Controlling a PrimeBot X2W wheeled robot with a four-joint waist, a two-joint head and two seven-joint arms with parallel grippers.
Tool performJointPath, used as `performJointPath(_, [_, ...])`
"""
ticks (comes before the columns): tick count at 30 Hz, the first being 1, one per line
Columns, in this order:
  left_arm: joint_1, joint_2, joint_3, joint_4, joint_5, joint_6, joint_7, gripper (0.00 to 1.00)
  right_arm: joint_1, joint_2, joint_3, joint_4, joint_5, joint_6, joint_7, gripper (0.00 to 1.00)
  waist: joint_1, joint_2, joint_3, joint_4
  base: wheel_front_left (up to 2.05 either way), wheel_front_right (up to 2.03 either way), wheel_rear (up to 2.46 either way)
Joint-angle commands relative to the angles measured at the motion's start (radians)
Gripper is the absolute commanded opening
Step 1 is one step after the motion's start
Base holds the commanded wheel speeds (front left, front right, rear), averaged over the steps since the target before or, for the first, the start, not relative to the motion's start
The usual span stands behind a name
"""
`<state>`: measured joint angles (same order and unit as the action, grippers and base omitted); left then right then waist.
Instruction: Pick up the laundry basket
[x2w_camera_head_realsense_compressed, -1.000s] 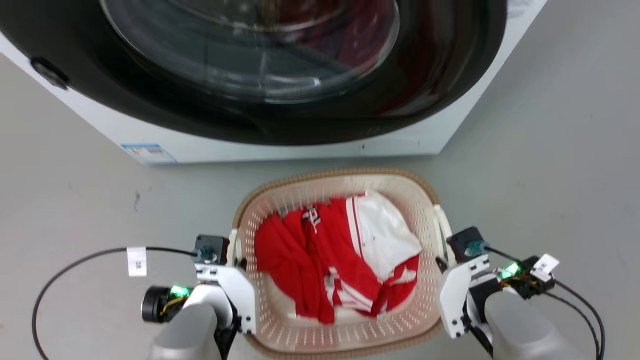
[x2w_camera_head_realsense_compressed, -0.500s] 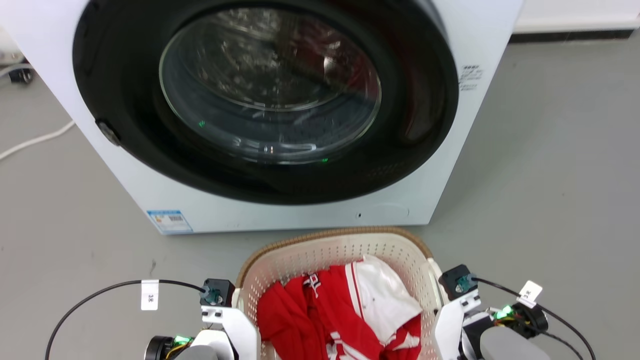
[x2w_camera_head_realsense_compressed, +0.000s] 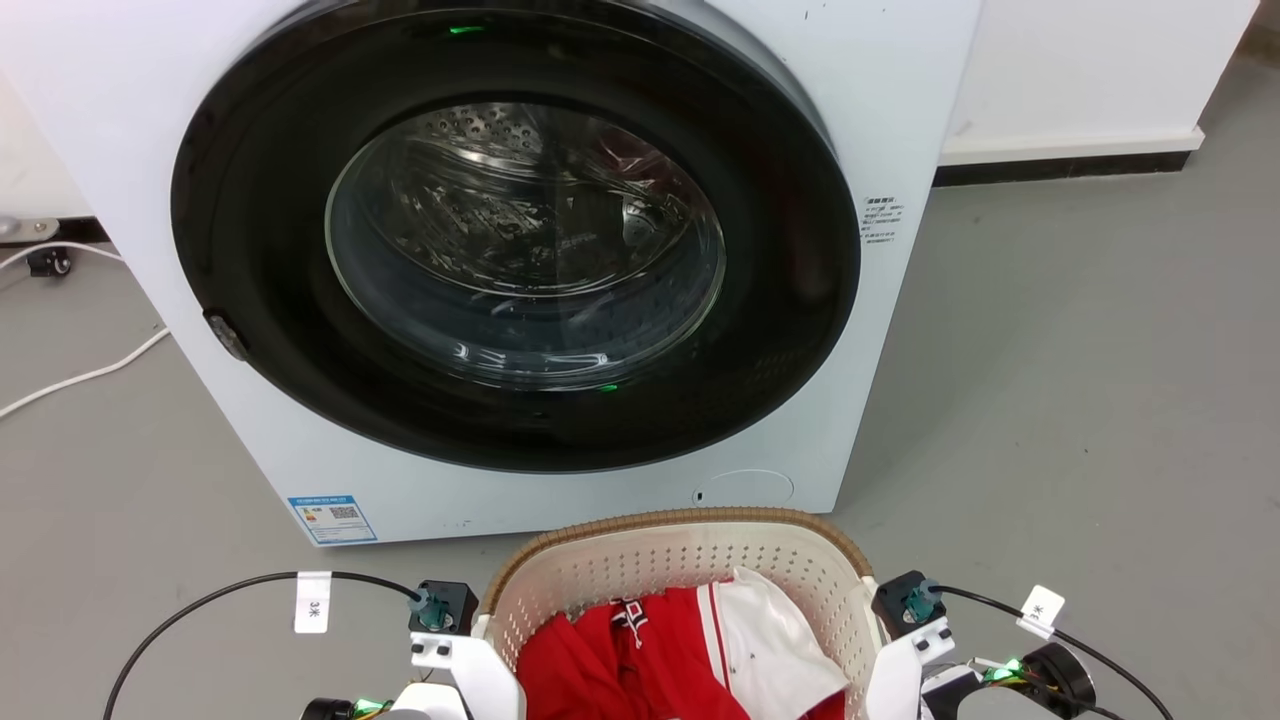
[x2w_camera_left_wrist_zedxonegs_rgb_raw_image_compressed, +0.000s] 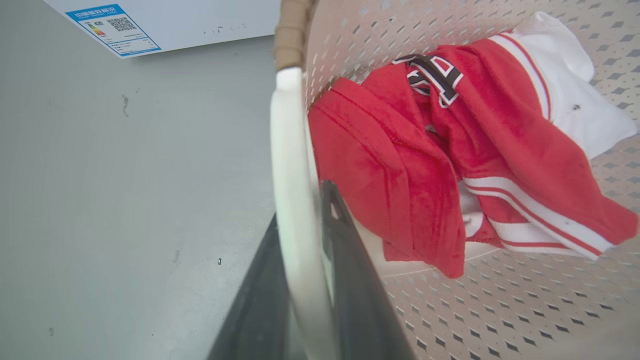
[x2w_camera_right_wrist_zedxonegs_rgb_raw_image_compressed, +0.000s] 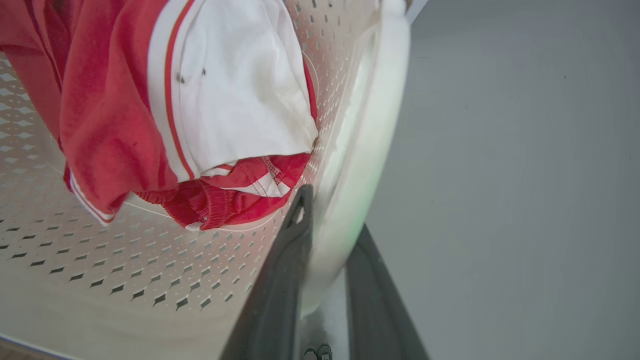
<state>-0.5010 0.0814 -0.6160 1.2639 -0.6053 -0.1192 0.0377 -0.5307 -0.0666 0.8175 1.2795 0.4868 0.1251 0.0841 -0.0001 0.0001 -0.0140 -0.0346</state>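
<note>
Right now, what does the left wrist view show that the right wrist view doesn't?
Left wrist view: the washer bottom edge with its blue label, the laundry basket with its brown rim, and black-and-white lettering on the red-and-white clothes. Right wrist view: a white cloth panel with dark specks, and a red elastic hem. Shared: perforated basket wall, the clothes, grey floor, and the left pincer and right pincer each closed around a white loop handle.

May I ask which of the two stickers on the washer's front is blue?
The lower-left sticker, bearing a QR code; the upper-right sticker, beside the door, is white.
</note>
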Motion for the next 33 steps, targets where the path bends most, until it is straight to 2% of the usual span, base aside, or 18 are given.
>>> performJointPath(1, [0.006,-0.032,-0.014,-0.023,-0.007,-0.019,0.005,0.0,0.007,0.03,0.014,-0.012,0.005,0.011,-0.001,0.0,0.0001,-0.0001,-0.004,-0.001,0.0,0.0,0.0])
performJointPath(9, [0.007,-0.02,-0.053,-0.031,-0.057,-0.019,0.04,0.0,-0.003,0.025,0.045,-0.009,0.042,0.011,0.012,0.0,0.0001,-0.0001,-0.012,-0.002,0.0,0.0,0.0])
performJointPath(33, [-0.016,0.002,-0.136,-0.014,-0.148,-0.019,0.019,0.0,-0.016,0.014,0.113,0.0,0.121,0.011,-0.004,0.0,0.0001,-0.0001,-0.017,-0.013,0.0,0.0,0.0])
